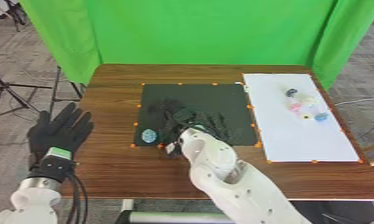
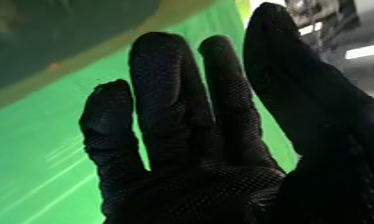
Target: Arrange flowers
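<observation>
Because the pale-blue piece [image 1: 149, 135], likely a bloom, lies at the near left corner of the dark mat [image 1: 223, 95], a low approach and light pinch would suit. Right robot hand [image 1: 185, 118]: over mat, fingers straight, parted. Left robot hand [image 1: 59, 134]: left of mat, spread. Flowers [image 1: 295, 106]: right of mat, on white sheet [image 1: 308, 145]. Desk [image 1: 121, 175]: brown wood, beneath mat. Green curtain [image 1: 210, 30]: beyond mat.
</observation>
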Motion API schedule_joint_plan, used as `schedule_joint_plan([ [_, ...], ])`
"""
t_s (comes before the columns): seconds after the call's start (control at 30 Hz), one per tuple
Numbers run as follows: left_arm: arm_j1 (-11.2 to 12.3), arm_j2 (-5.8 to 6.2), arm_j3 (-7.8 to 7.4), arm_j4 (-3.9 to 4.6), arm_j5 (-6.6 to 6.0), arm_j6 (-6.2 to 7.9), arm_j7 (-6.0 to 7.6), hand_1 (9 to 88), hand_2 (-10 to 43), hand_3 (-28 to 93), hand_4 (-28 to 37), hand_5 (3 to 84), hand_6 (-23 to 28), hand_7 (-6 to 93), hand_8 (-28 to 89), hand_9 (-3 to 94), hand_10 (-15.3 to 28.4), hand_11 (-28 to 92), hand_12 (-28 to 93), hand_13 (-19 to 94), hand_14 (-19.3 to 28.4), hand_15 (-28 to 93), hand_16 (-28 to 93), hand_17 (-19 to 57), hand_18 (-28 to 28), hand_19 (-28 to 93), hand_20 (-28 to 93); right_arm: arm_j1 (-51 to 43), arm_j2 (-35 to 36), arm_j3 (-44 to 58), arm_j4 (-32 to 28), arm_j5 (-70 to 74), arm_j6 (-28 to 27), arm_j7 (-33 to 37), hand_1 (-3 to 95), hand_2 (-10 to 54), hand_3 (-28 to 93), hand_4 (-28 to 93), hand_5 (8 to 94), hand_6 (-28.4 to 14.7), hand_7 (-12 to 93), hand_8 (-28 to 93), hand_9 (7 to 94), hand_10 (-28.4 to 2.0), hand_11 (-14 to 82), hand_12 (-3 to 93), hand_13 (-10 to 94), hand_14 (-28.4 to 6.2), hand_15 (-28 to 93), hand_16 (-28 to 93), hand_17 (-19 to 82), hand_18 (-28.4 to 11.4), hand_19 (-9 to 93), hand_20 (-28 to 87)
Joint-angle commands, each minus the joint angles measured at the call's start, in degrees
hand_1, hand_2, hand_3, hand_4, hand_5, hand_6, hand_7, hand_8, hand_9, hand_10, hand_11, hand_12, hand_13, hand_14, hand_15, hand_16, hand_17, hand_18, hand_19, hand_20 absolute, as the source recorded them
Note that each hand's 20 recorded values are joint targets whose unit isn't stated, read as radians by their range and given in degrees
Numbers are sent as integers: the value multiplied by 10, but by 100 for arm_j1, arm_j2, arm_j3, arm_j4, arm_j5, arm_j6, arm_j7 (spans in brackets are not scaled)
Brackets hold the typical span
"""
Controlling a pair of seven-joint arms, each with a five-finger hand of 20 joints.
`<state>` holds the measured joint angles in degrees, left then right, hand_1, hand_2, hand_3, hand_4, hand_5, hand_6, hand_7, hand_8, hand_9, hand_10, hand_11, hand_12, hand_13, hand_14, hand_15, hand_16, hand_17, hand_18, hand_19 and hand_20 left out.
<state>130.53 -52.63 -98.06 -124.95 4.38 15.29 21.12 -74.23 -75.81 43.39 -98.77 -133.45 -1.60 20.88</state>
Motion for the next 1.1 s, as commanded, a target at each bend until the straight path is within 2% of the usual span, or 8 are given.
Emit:
schedule_joint_plan([
  [0.03, 376, -135, -225, -168, -17, -100, 211, 299, 64, 719, -283, 378, 72, 194, -102, 310, 144, 217, 112, 225, 140, 356, -92, -22, 92, 279, 64, -577, 1116, 1423, -922, 161, -47, 597, 429, -95, 806, -283, 489, -49, 216, -134, 536, -159, 156, 168, 572, -122, 634, 319, 330, -232, 854, 436],
  [0.27, 616, -126, -442, -264, -48, 15, 351, 298, 64, 720, -283, 377, 72, 193, -102, 310, 145, 216, 112, 226, 140, 356, -92, -22, 92, 278, 65, -1249, 1759, 2943, -1006, 220, -318, 1500, 434, -95, 798, -283, 472, -57, 187, -118, 517, -161, 143, 162, 588, -138, 738, 305, 331, -235, 860, 436],
  [0.4, 621, -122, -449, -238, -63, -52, 349, 299, 65, 718, -283, 375, 71, 193, -102, 310, 144, 216, 111, 226, 141, 357, -92, -21, 92, 277, 65, -1550, 1994, 3475, -932, 79, -579, 1784, 452, -95, 799, -282, 457, -58, 184, -118, 484, -155, 132, 155, 597, -137, 760, 291, 338, -235, 871, 438],
  [0.47, 634, -140, -474, -204, -26, -68, 314, 298, 66, 719, -283, 375, 72, 193, -102, 310, 144, 216, 111, 227, 140, 357, -92, -21, 92, 277, 65, -1645, 2174, 3563, -907, 121, -608, 1895, 454, -95, 799, -282, 453, -58, 185, -119, 472, -153, 127, 153, 598, -137, 762, 290, 340, -236, 874, 437],
  [0.83, 800, -183, -563, -274, -10, 28, 368, 301, 66, 718, -283, 375, 71, 197, -102, 310, 144, 219, 111, 226, 140, 359, -93, -21, 92, 278, 66, -1950, 2307, 3860, -690, -261, -1023, 2160, 452, -95, 790, -283, 461, -60, 180, -119, 477, -156, 126, 152, 602, -137, 762, 287, 344, -236, 883, 434],
  [0.97, 856, -186, -576, -284, -55, 25, 411, 301, 67, 716, -283, 376, 72, 197, -103, 310, 144, 219, 111, 227, 139, 360, -93, -22, 92, 278, 66, -1848, 2304, 3793, -406, -77, -1069, 2063, 462, -95, 796, -283, 463, -59, 178, -119, 472, -151, 123, 150, 601, -135, 753, 284, 342, -236, 879, 430],
  [1.07, 883, -197, -546, -298, -163, 218, 479, 302, 67, 716, -283, 376, 72, 198, -102, 310, 145, 219, 111, 227, 139, 361, -93, -22, 92, 279, 66, -1638, 2225, 3644, -53, 40, -1073, 2027, 495, -95, 786, -282, 455, -61, 172, -123, 461, -140, 119, 138, 601, -119, 710, 329, 338, -233, 862, 416],
  [1.1, 897, -206, -546, -294, -170, 164, 503, 302, 67, 717, -283, 376, 72, 198, -103, 310, 145, 219, 111, 227, 139, 361, -94, -22, 92, 279, 67, -1571, 2206, 3594, 23, 79, -1056, 2062, 511, -95, 776, -282, 437, -64, 169, -129, 445, -132, 117, 131, 602, -109, 688, 350, 338, -230, 854, 407],
])
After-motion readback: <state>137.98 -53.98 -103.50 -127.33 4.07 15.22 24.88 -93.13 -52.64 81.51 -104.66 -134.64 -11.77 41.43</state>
